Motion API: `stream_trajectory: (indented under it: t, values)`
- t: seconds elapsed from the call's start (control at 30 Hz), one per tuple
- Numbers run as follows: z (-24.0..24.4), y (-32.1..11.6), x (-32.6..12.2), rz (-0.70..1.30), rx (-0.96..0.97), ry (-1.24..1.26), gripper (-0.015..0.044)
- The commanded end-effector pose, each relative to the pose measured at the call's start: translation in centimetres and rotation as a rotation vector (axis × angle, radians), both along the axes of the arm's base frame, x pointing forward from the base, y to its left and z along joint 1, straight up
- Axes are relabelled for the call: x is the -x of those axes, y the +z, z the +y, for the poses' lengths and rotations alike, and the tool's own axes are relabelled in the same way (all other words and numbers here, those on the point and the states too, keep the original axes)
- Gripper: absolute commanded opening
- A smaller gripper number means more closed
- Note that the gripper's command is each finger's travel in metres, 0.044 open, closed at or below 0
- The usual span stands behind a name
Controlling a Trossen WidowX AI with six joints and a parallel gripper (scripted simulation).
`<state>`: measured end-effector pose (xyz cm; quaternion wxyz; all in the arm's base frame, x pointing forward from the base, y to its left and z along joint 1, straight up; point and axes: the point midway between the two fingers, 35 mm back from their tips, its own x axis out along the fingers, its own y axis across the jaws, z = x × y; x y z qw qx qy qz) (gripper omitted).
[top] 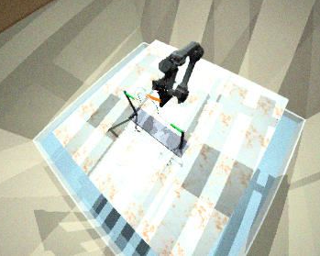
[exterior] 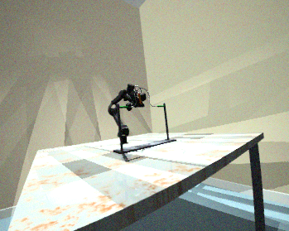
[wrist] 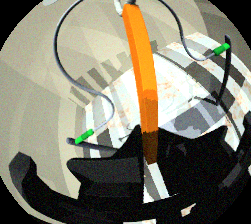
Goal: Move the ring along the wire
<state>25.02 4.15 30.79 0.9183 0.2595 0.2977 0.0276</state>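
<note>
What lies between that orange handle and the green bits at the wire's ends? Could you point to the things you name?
The orange handle [top: 153, 98] [wrist: 143, 65] is already in the gripper [top: 161, 103] [wrist: 141, 127]. Toward either green part [top: 129, 96] [exterior: 124, 107] [wrist: 84, 136], [top: 176, 128] [exterior: 161, 106] [wrist: 221, 49] runs curving grey wire [exterior: 149, 97] [wrist: 56, 42], which mustn't be touched; nothing else visibly blocks.

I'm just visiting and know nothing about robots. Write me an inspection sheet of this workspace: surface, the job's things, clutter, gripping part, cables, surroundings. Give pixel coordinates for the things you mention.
Surface: pale patchwork table top [top: 209, 221] [exterior: 110, 179] with orange-brown blotches.
Job's things: orange handle [top: 153, 98] [wrist: 142, 65], off both green parts; bent grey wire [wrist: 57, 37] between two dark posts [top: 182, 140] [exterior: 166, 122] [wrist: 227, 75], a green part near each; long flat base [top: 159, 131] [exterior: 149, 145] below. Whether the ring touches the wire: cannot tell.
Clutter: nothing seen.
Pincer [top: 162, 103] [wrist: 141, 127]: shut on the orange handle.
Cables: nothing seen.
Surroundings: beige walls [exterior: 222, 38]; brown panel [top: 16, 5] in a corner of the top view.
</note>
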Motion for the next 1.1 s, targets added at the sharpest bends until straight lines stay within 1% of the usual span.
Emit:
stream_trajectory:
  t: [0.0,1.07]
  values:
    - [-0.4,0.1,0.0,-0.009,0.081,-0.002,-0.0150]
    - [-2.9,-0.6,0.0,-0.016,0.597,-0.010,-0.0150]
